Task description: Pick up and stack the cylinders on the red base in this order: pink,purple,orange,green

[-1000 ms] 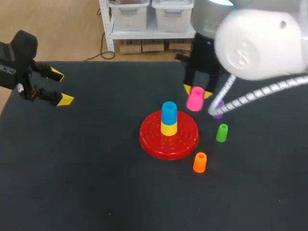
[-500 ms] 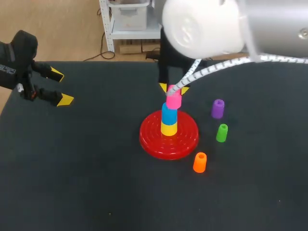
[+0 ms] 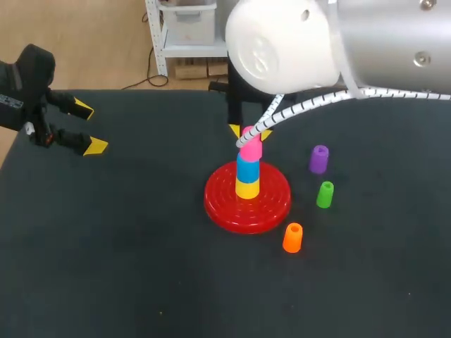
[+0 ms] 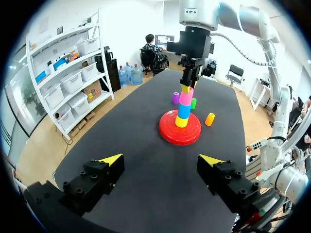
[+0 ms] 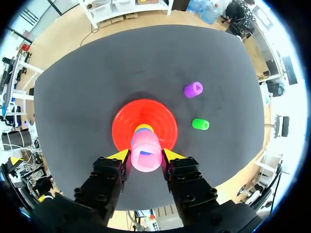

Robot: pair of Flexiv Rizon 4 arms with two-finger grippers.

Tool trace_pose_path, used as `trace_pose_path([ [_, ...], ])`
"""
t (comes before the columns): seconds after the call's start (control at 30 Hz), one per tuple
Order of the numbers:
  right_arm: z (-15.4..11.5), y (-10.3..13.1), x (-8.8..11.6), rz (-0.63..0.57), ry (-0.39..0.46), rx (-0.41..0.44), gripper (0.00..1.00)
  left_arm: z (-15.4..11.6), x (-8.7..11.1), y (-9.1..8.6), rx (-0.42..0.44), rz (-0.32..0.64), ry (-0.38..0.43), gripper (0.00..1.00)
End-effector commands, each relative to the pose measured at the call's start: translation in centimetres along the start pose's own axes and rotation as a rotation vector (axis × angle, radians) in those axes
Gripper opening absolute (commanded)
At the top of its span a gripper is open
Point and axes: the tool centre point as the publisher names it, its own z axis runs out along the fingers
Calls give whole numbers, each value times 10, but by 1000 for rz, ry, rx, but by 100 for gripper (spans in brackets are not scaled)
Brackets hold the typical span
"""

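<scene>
The pink cylinder (image 5: 146,151) is clamped between the yellow tips of the right gripper (image 5: 146,154), atop the blue cylinder (image 3: 247,169) and yellow cylinder (image 3: 246,189) on the red base (image 3: 275,204). On the dark table (image 3: 141,246), the purple cylinder (image 3: 319,159), green cylinder (image 3: 325,194) and orange cylinder (image 3: 292,238) are seen upright beside the base. The left gripper (image 4: 160,160) is held wide open, well apart from them.
</scene>
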Motion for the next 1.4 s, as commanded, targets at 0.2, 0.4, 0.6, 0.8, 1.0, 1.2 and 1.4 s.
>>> trace_pose_path([
  [0.2, 4, 9, -2, -3, 5, 19, 0, 1, 1, 1, 1, 1, -2, 100],
  [0.4, 5, 12, 0, -17, 1, 37, 0, 1, 1, 1, 1, 1, -2, 100],
  [0.6, 20, 8, 2, -12, 3, 83, 0, 1, 1, 1, 1, 1, -2, 100],
  [0.8, 24, 4, 4, 5, 17, 62, 0, 1, 1, 1, 1, 1, -2, 100],
  [1.0, 12, -3, 5, 8, 1, 28, 38, 1, 1, 1, 1, 1, -2, 100],
  [1.2, -7, -15, 5, 28, -21, -31, 100, 1, 1, 1, 1, 1, -2, 100],
  [1.4, -26, -34, -1, 73, -41, -77, 100, 1, 1, 1, 1, 1, -2, 100],
])
